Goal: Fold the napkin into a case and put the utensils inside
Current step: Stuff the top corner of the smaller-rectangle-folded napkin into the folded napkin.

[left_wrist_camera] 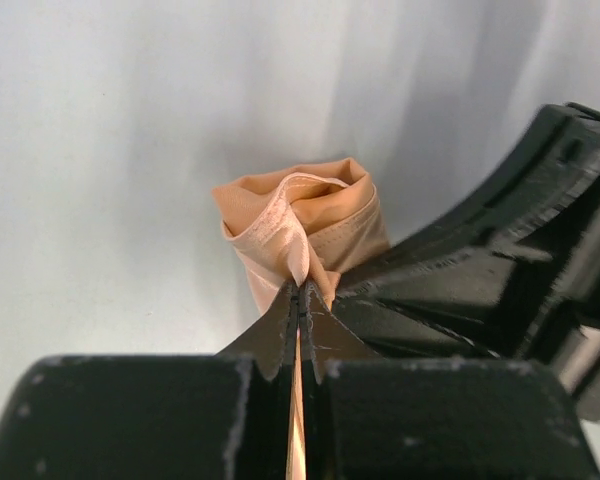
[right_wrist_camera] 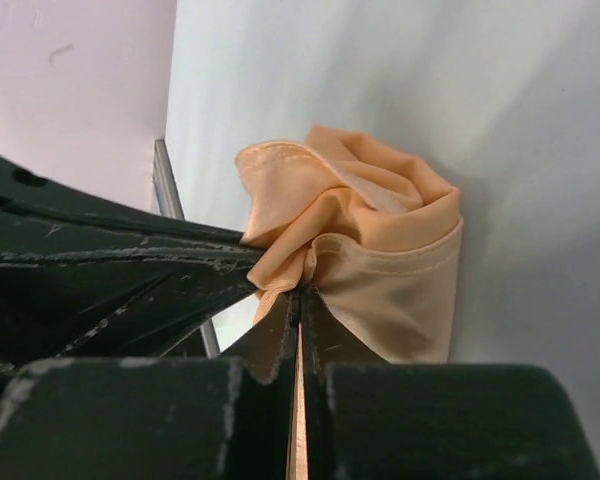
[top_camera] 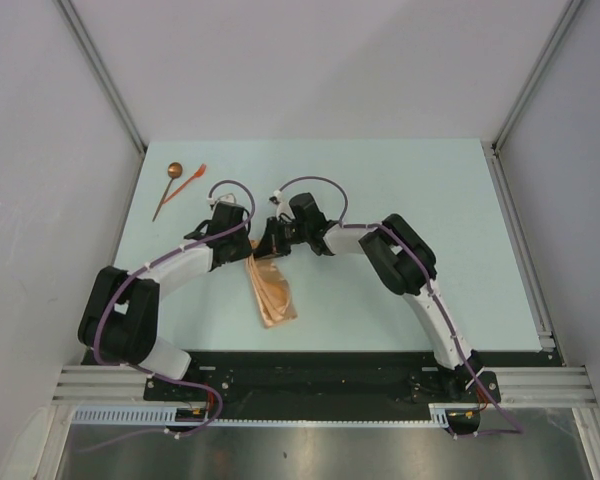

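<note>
So, you're early: the left gripper (left_wrist_camera: 300,292) and right gripper (right_wrist_camera: 300,297) both pinch the far end of the napkin (top_camera: 272,295), which is bunched mid-table (top_camera: 410,200) with the folding barely begun. The spoon (top_camera: 166,192) and fork (top_camera: 191,184) lie far left, untouched.

My napkin (top_camera: 272,295) is a plain tan-orange cloth, gathered into a long, narrow bundle. Its far end is pinched in my left pincer (left_wrist_camera: 300,292) and my right pincer (right_wrist_camera: 300,298), which sit side by side, each clamped tight on a fold. The rest trails toward me and lies crumpled on the table (top_camera: 400,190). Seen from my wrists it bunches into a rosette with a stitched hem showing.

The spoon (top_camera: 168,190), with a thin dark handle and a round coppery bowl, lies flat at the far left, bowl away from me. The short orange-red fork (top_camera: 192,180) lies just beside it on the right, well apart from the napkin.
</note>
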